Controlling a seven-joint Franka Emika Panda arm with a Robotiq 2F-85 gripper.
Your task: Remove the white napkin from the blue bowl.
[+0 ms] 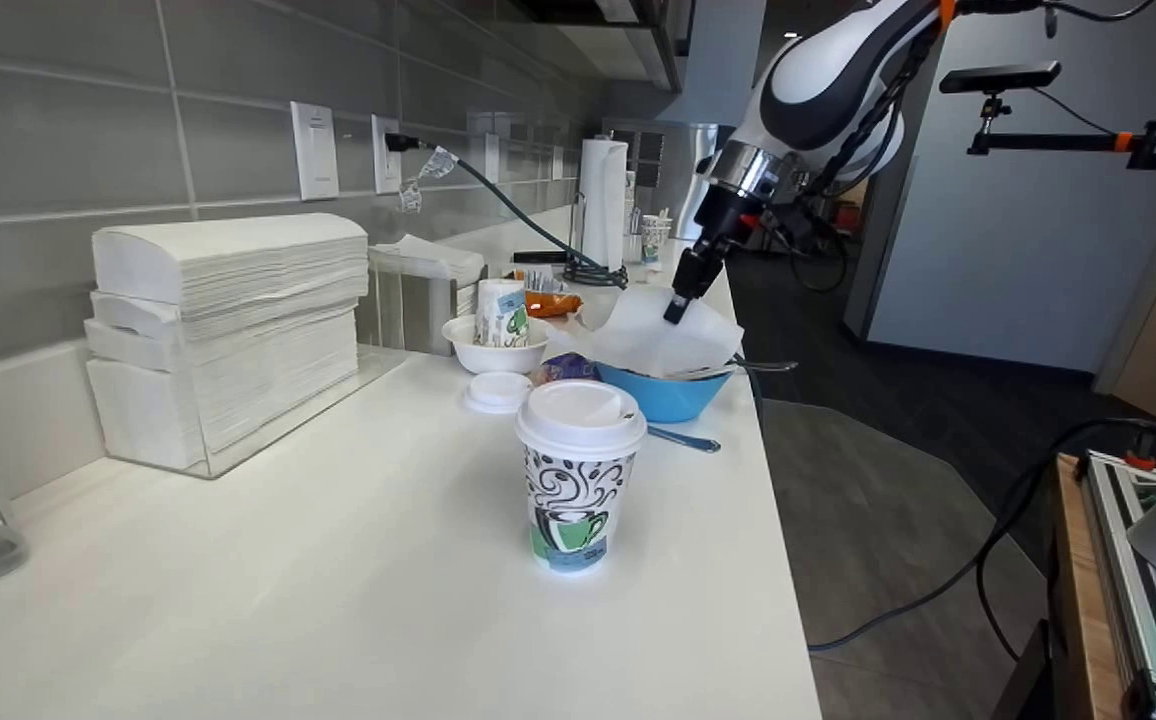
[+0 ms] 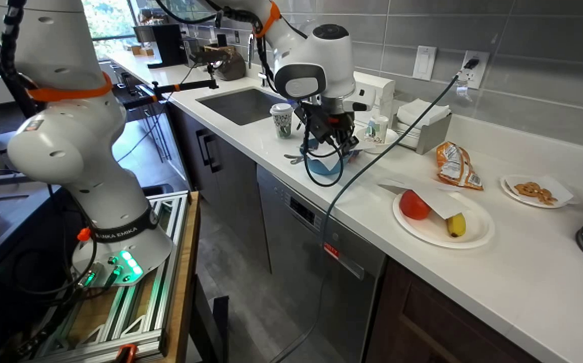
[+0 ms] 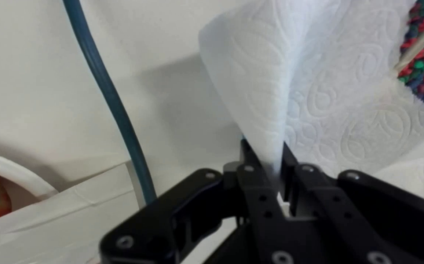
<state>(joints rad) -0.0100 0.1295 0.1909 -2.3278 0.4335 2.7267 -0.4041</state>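
- Fingers (image 3: 289,165): pinched together, gripping a narrow fold of the white napkin (image 3: 263,73), which fans out from them between twelve and three o'clock in the wrist view.
- White napkin: in an exterior view it spreads just above the blue bowl (image 1: 668,398), its lower edge along the rim; whether it touches there, I cannot tell.
- Red, green and dark bits (image 3: 419,69): beside the napkin, at two o'clock from the fingers in the wrist view, a pale handle (image 3: 423,42) crossing them.
- Robot arm (image 1: 808,90): slanting to the napkin from one o'clock in an exterior view.
- Lidded paper cup (image 1: 578,490): upright on the surface (image 1: 338,580), between seven and eight o'clock from the blue bowl in an exterior view, with a loose white lid (image 1: 496,392) at nine and a utensil handle (image 1: 688,438) at five.
- White plate (image 2: 480,222): at four o'clock from the blue bowl in an exterior view, holding a red apple (image 2: 414,204) at its ten o'clock and a banana (image 2: 456,225) at its four.
- Orange snack bag (image 2: 457,166): on the surface, at three o'clock from the bowl in an exterior view.
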